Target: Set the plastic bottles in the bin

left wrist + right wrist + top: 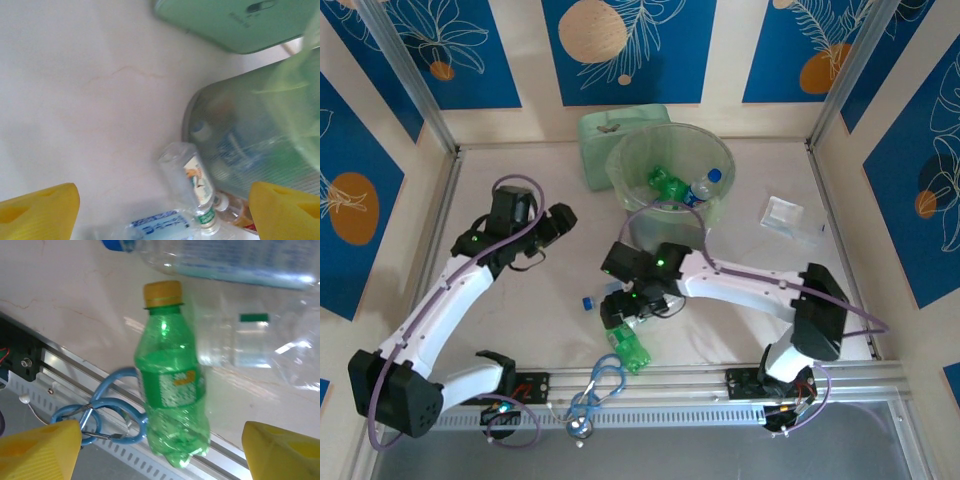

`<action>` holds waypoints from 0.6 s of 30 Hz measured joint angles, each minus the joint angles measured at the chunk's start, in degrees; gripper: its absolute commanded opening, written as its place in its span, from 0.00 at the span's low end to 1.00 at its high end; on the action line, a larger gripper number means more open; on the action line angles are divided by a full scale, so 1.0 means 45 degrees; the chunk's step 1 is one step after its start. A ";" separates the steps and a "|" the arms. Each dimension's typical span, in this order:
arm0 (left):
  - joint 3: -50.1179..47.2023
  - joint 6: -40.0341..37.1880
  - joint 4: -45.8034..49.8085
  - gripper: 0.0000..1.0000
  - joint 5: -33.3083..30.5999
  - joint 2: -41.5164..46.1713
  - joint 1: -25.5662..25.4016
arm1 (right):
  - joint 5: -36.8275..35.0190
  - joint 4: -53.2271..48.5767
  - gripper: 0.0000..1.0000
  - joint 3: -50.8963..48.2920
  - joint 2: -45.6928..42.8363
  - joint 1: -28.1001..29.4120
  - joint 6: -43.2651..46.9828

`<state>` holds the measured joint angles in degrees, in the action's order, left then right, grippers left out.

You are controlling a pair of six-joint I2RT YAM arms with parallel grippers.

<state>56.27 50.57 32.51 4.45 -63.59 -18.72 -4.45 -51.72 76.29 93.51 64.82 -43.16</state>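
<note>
Judging the task as started but far from finished. Finding the bin (620, 165) in the upper middle of the top view, just in front of the mint-green box (610, 130), and already containing a green bottle (668, 185) and a blue-capped clear bottle (703, 187); not being able to count more through its pale wall. Finding other bottles waiting on the table (540, 310): a yellow-capped green bottle (172, 385) lying in the middle of the right wrist view, its base reaching over the metal rail (60, 362) and crossing the blue loops (100, 410); a long clear bottle (225, 260) along the upper edge there; a clear bottle with a green band (250, 340) at centre right. Noticing also, at the lower middle of the left wrist view, an orange-labelled clear bottle (192, 185) and a blue-labelled bottle (155, 225) lying near the foot of the bin. Seeing the right gripper (162, 452) pointing down at the lower centre of the top view, keeping its yellow fingers (40, 450) wide apart on both sides of the yellow-capped green bottle without touching it, so gripping nothing. Seeing the left gripper (162, 212) at centre left in the top view, aiming toward the bin, also spreading its jaws wide and clamping nothing. Expecting, as a judgement only, a closing on the yellow-capped green bottle as the next step, with many trips to the bin remaining.
</note>
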 measured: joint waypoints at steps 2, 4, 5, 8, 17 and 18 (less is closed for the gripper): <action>-0.0471 0.0316 0.0165 0.83 0.0073 0.0379 0.0296 | 0.0092 -0.0058 0.80 0.0792 0.0777 0.0112 0.0359; -0.0894 0.0597 0.0228 0.82 0.0160 0.0777 0.0690 | 0.0121 -0.0214 0.79 0.1676 0.1608 0.0262 0.0714; -0.1151 0.0753 0.0238 0.82 0.0233 0.1015 0.0913 | 0.0131 -0.0398 0.79 0.2123 0.2011 0.0350 0.0889; -0.1724 0.1035 0.0316 0.82 0.0321 0.1583 0.1321 | 0.0136 -0.0889 0.80 0.2837 0.2793 0.0646 0.1273; -0.1904 0.1088 0.0403 0.81 0.0549 0.1860 0.1545 | 0.0141 -0.2210 0.79 0.2973 0.3458 0.1273 0.1506; -0.1904 0.1083 0.0413 0.81 0.0568 0.1870 0.1554 | 0.0131 -0.2302 0.78 0.3065 0.3745 0.1273 0.1506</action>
<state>47.70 55.44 34.37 7.01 -55.18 -11.73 -3.86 -62.08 90.08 110.37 70.54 -36.38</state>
